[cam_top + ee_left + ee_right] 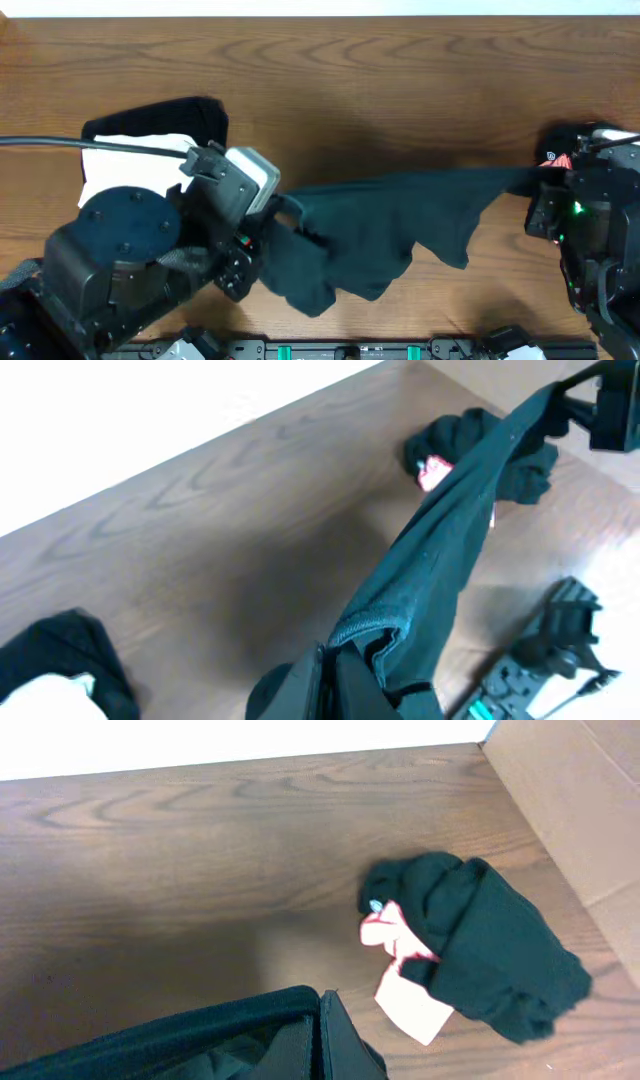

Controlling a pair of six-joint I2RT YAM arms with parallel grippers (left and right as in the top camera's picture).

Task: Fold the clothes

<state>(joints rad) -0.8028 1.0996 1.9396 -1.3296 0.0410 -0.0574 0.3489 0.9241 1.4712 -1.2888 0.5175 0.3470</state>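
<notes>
A black T-shirt (390,225) hangs stretched above the table between my two grippers, its lower part sagging toward the front edge. My left gripper (283,205) is shut on its ribbed hem (365,628); in the left wrist view the jaws (333,660) are pressed together on the fabric. My right gripper (535,185) is shut on the shirt's other end, with the black edge (200,1025) running into the closed jaws (320,1020). A crumpled black garment with a pale pink one (470,950) lies at the far right. Black and white clothes (150,140) lie at the left.
A cardboard wall (570,810) stands beyond the right-hand pile. Black arm-base hardware (540,650) runs along the table's front edge. A cable (60,143) crosses over the left stack. The wooden table (400,90) reaches back to a white wall.
</notes>
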